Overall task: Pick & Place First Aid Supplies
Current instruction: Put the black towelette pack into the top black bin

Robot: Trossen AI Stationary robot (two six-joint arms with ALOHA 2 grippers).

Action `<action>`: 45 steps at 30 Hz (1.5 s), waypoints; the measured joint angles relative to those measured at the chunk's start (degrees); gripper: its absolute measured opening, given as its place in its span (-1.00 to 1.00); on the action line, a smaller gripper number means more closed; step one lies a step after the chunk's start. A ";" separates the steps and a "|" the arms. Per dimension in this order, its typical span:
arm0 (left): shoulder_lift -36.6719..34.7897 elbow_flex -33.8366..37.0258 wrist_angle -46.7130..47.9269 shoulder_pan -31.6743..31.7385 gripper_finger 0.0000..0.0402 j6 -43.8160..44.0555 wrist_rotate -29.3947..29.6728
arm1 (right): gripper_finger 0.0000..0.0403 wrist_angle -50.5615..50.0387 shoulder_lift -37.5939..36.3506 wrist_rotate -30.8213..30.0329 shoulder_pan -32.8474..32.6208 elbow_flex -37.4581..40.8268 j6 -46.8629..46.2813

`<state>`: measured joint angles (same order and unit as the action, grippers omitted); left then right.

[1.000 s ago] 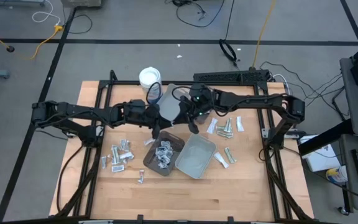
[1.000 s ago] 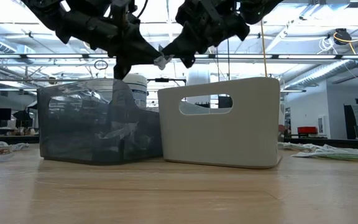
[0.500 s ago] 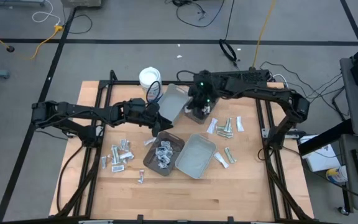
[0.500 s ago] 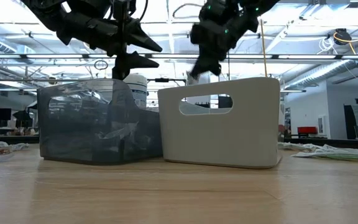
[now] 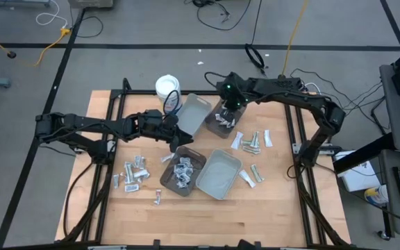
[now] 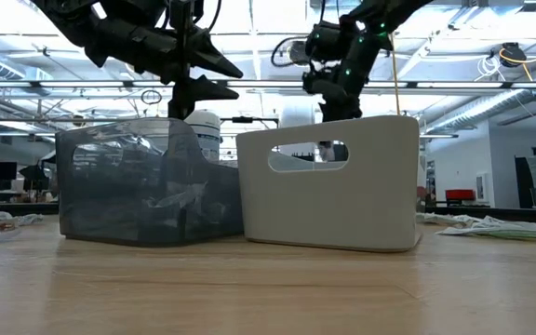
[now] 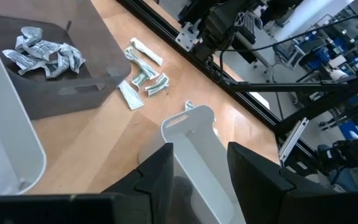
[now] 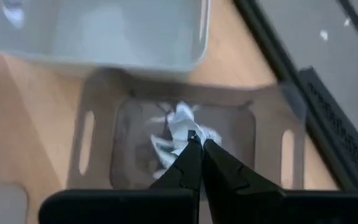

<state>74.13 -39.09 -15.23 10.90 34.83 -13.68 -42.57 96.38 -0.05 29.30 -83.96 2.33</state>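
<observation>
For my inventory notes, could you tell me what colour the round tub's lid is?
White; the round tub shows best in the high view.

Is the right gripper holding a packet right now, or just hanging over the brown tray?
Touching. In the right wrist view, the right gripper has its jaws shut on a white packet, directly above the brown tray with more packets lying inside.

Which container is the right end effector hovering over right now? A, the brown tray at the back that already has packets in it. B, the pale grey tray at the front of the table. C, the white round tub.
A: the right wrist view shows the right end effector, fingers together, above the brown tray holding white packets.
</observation>
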 joint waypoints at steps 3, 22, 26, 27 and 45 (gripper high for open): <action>0.00 0.00 -0.01 0.00 -0.24 -0.08 -0.02 | -1.00 -0.19 0.07 0.15 0.24 0.07 0.22; 0.00 0.00 0.07 0.00 -0.24 -0.22 0.00 | -1.00 3.51 10.07 3.24 0.52 0.06 3.10; 0.00 0.00 0.11 0.00 -0.24 -0.17 0.00 | -0.96 4.32 10.23 3.19 0.48 0.06 3.10; 0.00 0.00 0.11 0.00 -0.24 -0.17 0.00 | -0.94 4.69 10.23 3.17 0.44 0.06 3.10; -0.02 0.00 0.69 1.08 -0.24 7.84 -1.13 | 0.30 4.60 10.04 3.15 -0.17 0.06 2.90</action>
<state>74.11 -39.09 -14.54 11.98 42.66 -14.81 -37.98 106.42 3.09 29.12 -83.90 5.23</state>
